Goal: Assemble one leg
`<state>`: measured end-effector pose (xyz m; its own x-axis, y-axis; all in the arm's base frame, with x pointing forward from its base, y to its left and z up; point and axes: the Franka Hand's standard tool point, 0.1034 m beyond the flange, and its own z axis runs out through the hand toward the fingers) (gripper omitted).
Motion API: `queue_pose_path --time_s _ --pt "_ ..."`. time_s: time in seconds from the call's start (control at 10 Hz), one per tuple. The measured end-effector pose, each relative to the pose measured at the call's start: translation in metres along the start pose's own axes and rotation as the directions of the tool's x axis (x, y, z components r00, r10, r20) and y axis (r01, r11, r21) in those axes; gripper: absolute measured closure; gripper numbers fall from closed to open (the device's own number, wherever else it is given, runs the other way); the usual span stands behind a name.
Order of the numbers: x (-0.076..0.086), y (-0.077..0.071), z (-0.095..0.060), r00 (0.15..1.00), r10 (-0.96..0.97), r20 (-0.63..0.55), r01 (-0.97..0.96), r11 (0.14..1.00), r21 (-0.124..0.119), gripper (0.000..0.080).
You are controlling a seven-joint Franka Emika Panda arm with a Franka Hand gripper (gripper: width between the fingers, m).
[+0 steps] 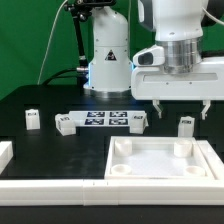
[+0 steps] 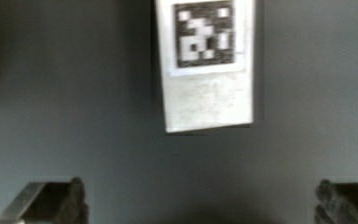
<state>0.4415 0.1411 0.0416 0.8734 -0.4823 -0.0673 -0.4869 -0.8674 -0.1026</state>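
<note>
A black-and-white square tag marked the face of the leg (image 1: pixel 185 124), a small white block standing upright on the dark table (image 1: pixel 50 140) at the exterior frame's right, just above the white tray (image 1: pixel 117 160). The Franka arm (image 1: pixel 185 40) reached straight down from the upper right, its gripper (image 1: pixel 182 108) above the leg, fingers (image 2: pixel 51 203) spread wide and holding nothing.

My arm (image 1: pixel 108 45) is glossy white, with rounded, bulging housings. A grey cylinder (image 1: pixel 180 52) tops my gripper (image 1: pixel 181 110), a broad white box. My fingers (image 2: pixel 51 203) are slim, pale and blocky.
</note>
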Motion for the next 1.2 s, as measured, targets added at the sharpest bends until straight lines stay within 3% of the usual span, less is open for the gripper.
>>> queue_pose_path --time_s 0.2,0.4,0.5,0.7,0.9,1.2 --pt "-0.011 0.0 0.008 1.0 -0.013 0.012 0.013 1.0 -0.006 0.0151" --pt "-0.011 0.001 0.008 0.999 -0.026 0.019 0.026 1.0 -0.009 0.0151" --pt "-0.012 0.009 0.009 0.991 -0.06 0.121 0.064 0.997 -0.032 0.0151" --pt "-0.006 0.01 0.011 0.974 -0.063 0.22 0.072 0.997 -0.034 0.0151" --pt "-0.015 0.011 0.013 0.939 -0.056 0.34 0.082 0.995 -0.063 0.0151" --pt "-0.02 0.006 0.013 0.818 -0.049 0.574 0.116 0.99 -0.081 0.0151"
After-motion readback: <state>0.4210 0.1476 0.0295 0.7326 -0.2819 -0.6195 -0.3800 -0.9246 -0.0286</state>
